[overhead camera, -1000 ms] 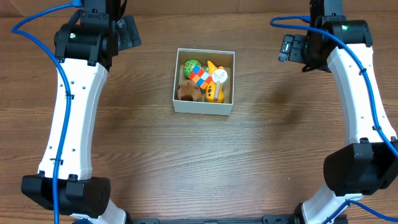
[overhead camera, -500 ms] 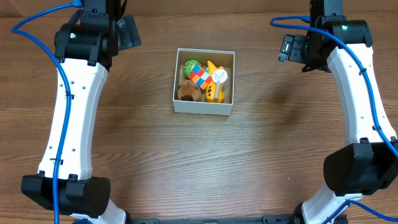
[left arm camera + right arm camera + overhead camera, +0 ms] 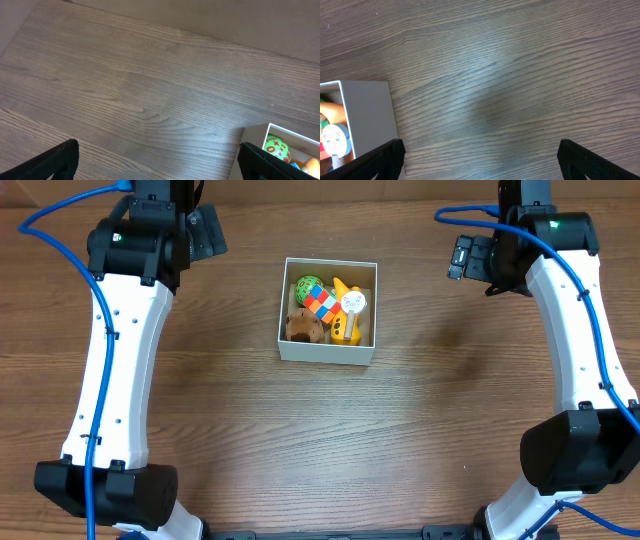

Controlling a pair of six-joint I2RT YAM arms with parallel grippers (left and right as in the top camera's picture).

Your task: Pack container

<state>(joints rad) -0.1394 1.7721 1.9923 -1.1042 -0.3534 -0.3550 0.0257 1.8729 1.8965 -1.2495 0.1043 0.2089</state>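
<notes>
The container (image 3: 326, 351), a white-walled square box, stands at the table's middle back. Inside lie a green ball (image 3: 308, 285), a checkered block (image 3: 320, 304), a brown plush (image 3: 304, 327) and a yellow toy with a white face (image 3: 348, 315). My left gripper (image 3: 159, 156) hangs open over bare wood, left of the box, whose corner (image 3: 254, 139) and green ball (image 3: 276, 148) show at the lower right of its wrist view. My right gripper (image 3: 481, 154) is open over bare wood to the right of the box wall (image 3: 367, 115). Neither holds anything.
Both white arms reach up the table's sides, the left arm (image 3: 125, 330) and the right arm (image 3: 575, 320), with blue cables along them. Their black bases sit at the near edge. Brown wood table (image 3: 330, 440) lies all around the box.
</notes>
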